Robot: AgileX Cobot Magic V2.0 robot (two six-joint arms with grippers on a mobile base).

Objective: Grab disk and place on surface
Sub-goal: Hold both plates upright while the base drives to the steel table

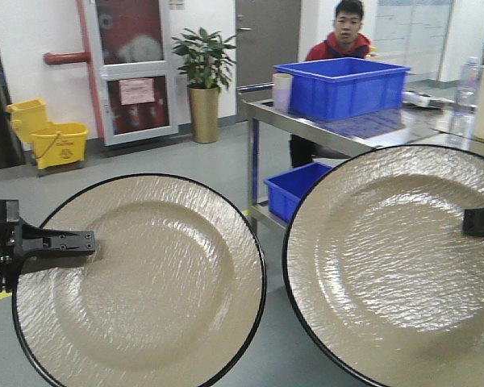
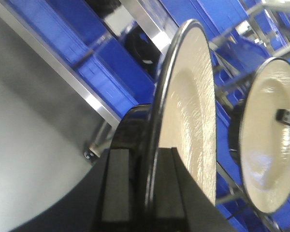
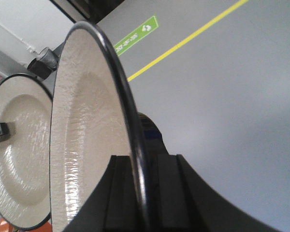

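Observation:
Two beige disks with black rims are held up on edge, faces toward the front camera. The left disk (image 1: 145,282) is gripped at its left rim by my left gripper (image 1: 85,240), which is shut on it. In the left wrist view the rim of that disk (image 2: 188,121) runs between the two pads of the left gripper (image 2: 145,157). The right disk (image 1: 387,266) is clamped at its right rim by my right gripper (image 1: 477,222). The right wrist view shows the right gripper (image 3: 141,162) shut on that disk's (image 3: 87,135) rim. The surface is out of view.
Behind the disks stands a steel trolley (image 1: 371,133) with a blue crate (image 1: 343,85) on top and another blue crate (image 1: 294,189) below. A person (image 1: 343,36) stands behind it. A potted plant (image 1: 204,81) and yellow mop bucket (image 1: 56,145) are by the far wall.

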